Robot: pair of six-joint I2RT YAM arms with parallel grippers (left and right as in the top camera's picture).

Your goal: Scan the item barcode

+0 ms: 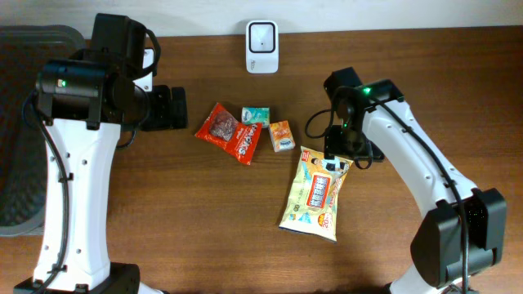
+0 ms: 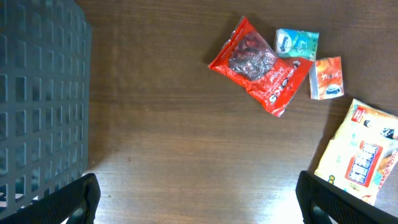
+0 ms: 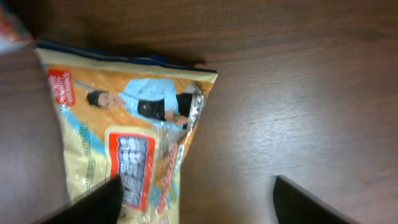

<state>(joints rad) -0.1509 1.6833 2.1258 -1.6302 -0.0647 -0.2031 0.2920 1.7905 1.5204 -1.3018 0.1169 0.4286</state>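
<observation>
Brown wooden tabletop [image 1: 204, 212], two white-and-black arms. Left end effector [image 1: 173, 108] sits on the left side, pointing right toward the item cluster. In the left wrist view its fingers [image 2: 62, 202] are spread wide with only bare wood between them, holding nothing.

Right end effector [image 1: 337, 157] is right of centre, over the far end of the yellow snack bag [image 1: 317, 193]. In the right wrist view its fingers [image 3: 311, 202] are spread wide. The bag's right side edge lies between them, nearer the left finger, which overlaps the bag's print. The bag is flat on the wood and not pinched. Can't tell if that finger touches it.

The yellow snack bag is right of centre, long axis running far to near and slightly tilted, printed side up. No barcode is readable in any view.

White scanner [image 1: 261, 46] stands at the far edge, centre, well apart from the bag.

Item cluster in the middle, between scanner and bag:
- Red snack bag [image 1: 231, 131], flat, on the left of the cluster.
- Teal box [image 1: 255, 116], touching the red bag's far right corner.
- Orange box [image 1: 282, 135], just right of the red bag and just beside the far left corner of the yellow bag.

Grey mesh basket [image 1: 20, 196] is at the left edge, partly under the left arm. Its wall fills the left of the left wrist view.
</observation>
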